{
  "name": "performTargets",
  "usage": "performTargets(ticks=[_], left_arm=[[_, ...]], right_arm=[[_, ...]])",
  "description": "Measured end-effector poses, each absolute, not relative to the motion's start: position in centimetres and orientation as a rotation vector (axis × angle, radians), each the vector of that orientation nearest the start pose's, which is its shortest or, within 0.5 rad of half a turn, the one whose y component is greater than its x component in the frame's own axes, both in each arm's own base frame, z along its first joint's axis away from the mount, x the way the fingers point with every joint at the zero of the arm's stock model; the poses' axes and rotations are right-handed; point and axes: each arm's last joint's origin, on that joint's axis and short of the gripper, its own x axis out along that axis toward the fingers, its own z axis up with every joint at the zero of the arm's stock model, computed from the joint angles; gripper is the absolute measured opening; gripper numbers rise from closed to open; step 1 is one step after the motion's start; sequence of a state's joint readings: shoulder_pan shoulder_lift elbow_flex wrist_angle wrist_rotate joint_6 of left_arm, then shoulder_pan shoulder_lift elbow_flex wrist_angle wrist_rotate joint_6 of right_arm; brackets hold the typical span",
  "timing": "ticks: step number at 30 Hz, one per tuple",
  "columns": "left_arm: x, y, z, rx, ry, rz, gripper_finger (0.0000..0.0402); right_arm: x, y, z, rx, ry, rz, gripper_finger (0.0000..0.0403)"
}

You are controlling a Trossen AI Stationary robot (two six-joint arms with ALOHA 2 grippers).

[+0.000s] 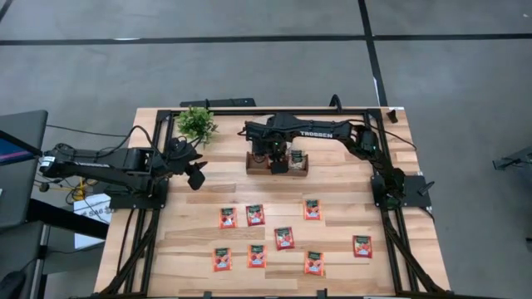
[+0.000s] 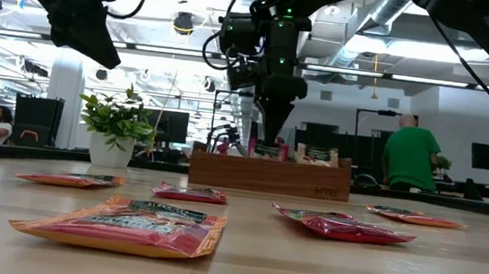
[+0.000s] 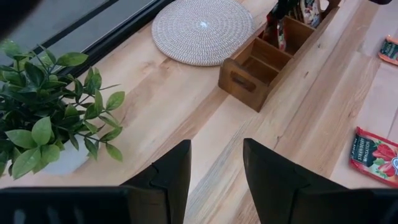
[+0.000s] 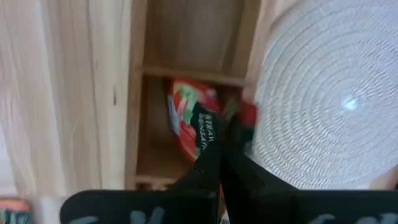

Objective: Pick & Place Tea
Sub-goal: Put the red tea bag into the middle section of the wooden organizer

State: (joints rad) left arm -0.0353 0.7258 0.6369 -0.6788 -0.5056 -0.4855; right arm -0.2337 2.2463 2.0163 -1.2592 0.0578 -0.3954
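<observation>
A red tea sachet (image 4: 193, 121) stands on edge in the middle compartment of the wooden tray (image 1: 258, 166), which sits toward the far edge of the tabletop (image 1: 349, 266), roughly midway along it. The right gripper (image 4: 219, 163) is clenched tight on the sachet's upper edge, reaching down into the tray from above. In the right wrist view a round woven mat (image 4: 336, 93) lies just beside the tray. More sachets seem to stand in the neighbouring compartment, though which kinds cannot be told.

Eight other red sachets (image 1: 283, 238) lie flat and scattered across the near half of the tabletop, well apart from the tray.

The step in hand looks like setting this sachet down in its compartment. To do it well, the gripper should lower until the sachet rests on the tray floor, release it only then, and lift straight up so the fingers do not drag it out or catch the divider.

The left gripper (image 3: 214, 177) hovers released and empty near the left edge of the tabletop, beside a small potted plant (image 1: 197, 124) at the far left corner.
</observation>
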Motion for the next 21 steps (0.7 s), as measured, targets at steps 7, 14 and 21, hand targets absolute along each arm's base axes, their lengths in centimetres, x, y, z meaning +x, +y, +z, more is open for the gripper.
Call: performTargets(ticks=[7,14,21], left_arm=[[13.93,0.91,25.21,-0.245,0.619,0.613,0.0137],[13.93,0.91,25.22,-0.245,0.618,0.613,0.0137],[13.93,0.91,25.22,-0.244,0.618,0.613,0.0138]], right_arm=[[43.27,-10.68,21.58,-0.181,1.502,0.056,0.0000],[42.91,-10.82,21.56,-0.158,1.533,0.048,0.0000],[42.80,-10.86,21.55,-0.150,1.543,0.045,0.0000]])
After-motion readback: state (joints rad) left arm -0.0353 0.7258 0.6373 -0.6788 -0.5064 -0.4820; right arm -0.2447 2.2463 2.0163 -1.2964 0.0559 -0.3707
